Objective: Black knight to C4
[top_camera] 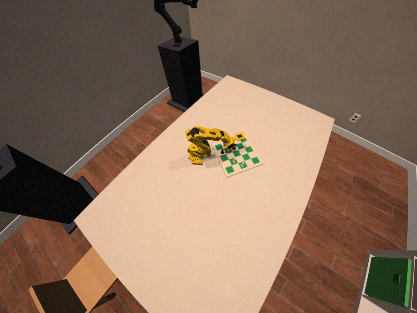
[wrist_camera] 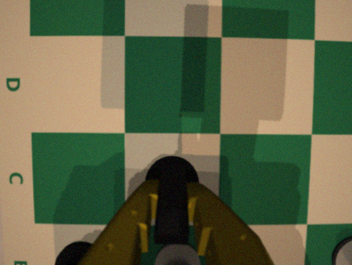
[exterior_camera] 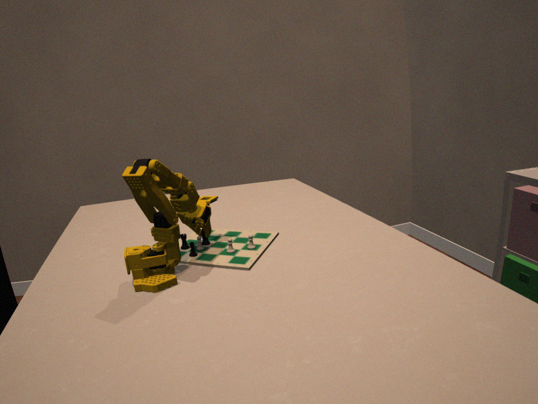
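Note:
My gripper (top_camera: 231,146) (exterior_camera: 204,236) (wrist_camera: 171,206) is shut on the black knight (wrist_camera: 171,174) (exterior_camera: 205,239). In the wrist view the knight is over the light square in row C, second from the lettered edge. It is low over the green and cream chessboard (top_camera: 235,173) (exterior_camera: 239,259) (wrist_camera: 258,79); I cannot tell whether its base touches the board. The light square two columns further along row C is at the right edge of the wrist view and looks bare.
Two other black pieces (exterior_camera: 184,241) (exterior_camera: 193,249) stand near the arm's base. White pieces (exterior_camera: 199,242) (exterior_camera: 230,245) (exterior_camera: 250,241) stand further along the board. In the wrist view a black piece (wrist_camera: 73,254) is at bottom left and a pale piece (wrist_camera: 344,250) at bottom right.

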`<state>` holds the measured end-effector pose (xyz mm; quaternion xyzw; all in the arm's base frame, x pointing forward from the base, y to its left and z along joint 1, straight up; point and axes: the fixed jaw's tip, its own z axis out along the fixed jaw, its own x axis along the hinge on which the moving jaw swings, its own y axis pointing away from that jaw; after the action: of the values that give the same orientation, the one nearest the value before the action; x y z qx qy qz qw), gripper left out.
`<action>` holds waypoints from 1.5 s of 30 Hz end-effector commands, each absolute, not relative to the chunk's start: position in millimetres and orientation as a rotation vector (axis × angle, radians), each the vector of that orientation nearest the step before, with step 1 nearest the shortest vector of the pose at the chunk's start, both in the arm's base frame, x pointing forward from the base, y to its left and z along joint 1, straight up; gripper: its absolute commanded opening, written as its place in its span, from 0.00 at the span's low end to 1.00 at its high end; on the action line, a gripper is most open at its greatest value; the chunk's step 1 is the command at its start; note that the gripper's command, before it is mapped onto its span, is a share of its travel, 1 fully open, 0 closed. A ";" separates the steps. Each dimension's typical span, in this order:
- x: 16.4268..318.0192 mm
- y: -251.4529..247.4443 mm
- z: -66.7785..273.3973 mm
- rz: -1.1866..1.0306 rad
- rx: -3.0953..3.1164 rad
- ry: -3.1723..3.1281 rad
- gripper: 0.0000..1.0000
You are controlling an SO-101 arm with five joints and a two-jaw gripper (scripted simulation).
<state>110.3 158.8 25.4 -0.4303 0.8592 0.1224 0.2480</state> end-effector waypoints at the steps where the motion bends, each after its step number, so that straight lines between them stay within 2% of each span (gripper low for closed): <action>1: 107.4 157.2 23.4 0.325 -1.198 2.348 0.00; 20: 107.4 157.2 23.4 0.325 -1.198 2.348 0.13; 45: 103.6 159.8 23.6 0.340 -1.204 2.349 0.13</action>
<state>106.0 160.7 24.8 -0.4398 0.8554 0.1243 0.2437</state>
